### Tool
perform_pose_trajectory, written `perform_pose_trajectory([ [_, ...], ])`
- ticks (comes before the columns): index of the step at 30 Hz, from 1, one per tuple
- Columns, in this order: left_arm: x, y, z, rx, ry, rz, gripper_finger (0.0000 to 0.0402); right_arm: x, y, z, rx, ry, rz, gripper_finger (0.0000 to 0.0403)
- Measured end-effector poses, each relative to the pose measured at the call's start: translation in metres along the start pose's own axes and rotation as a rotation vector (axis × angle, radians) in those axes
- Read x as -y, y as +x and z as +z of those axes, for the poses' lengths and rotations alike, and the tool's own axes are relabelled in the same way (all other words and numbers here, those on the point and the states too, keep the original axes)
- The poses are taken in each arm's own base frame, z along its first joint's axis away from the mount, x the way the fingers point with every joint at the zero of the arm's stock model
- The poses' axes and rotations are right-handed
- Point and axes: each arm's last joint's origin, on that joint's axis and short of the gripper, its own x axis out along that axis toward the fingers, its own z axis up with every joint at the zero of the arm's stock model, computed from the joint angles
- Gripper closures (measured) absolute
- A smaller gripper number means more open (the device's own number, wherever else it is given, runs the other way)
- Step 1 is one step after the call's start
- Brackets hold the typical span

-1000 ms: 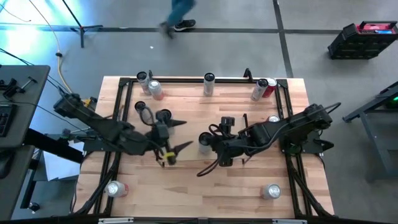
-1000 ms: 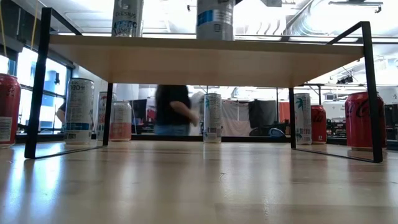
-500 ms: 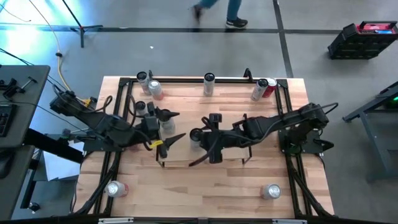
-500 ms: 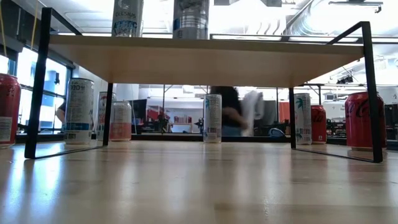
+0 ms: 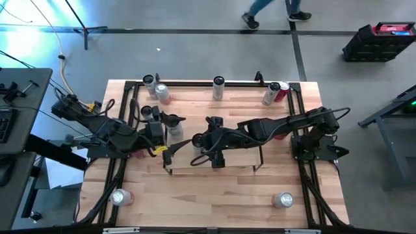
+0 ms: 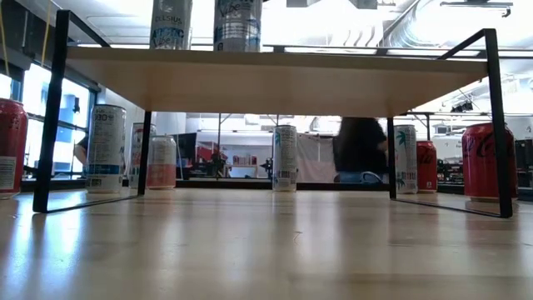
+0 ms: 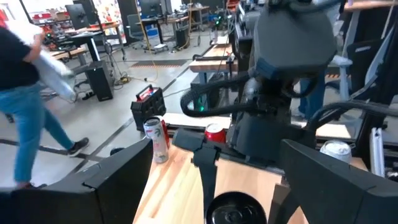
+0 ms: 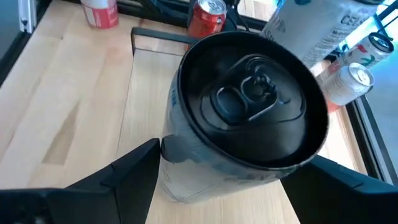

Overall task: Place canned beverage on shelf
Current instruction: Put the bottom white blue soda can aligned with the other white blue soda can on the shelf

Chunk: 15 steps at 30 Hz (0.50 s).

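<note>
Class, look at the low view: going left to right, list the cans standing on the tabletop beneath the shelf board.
Red can → white can → pink can → slim white can → palm-print can → small red can → large red can.

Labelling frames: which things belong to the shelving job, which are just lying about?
Job: shelf, black-topped can held by right gripper, open left gripper at shelf's left end.
Lying about: red can, white can at back rail, can at front-right corner.

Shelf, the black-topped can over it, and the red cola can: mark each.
Shelf (image 6: 275, 82): low view, front edge of its board.
Black-topped can (image 8: 252, 102): right wrist view, lid.
Red cola can (image 6: 488, 158): low view, its side.
</note>
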Motion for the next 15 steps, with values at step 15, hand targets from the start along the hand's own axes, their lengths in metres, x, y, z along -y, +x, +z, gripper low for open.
perform_pose_trajectory([
  [15, -0.027, -0.027, 0.018, 0.078, -0.093, -0.083, 0.0060, 0.001, 0.001, 0.009, 0.091, 0.008, -0.008, 0.0109],
])
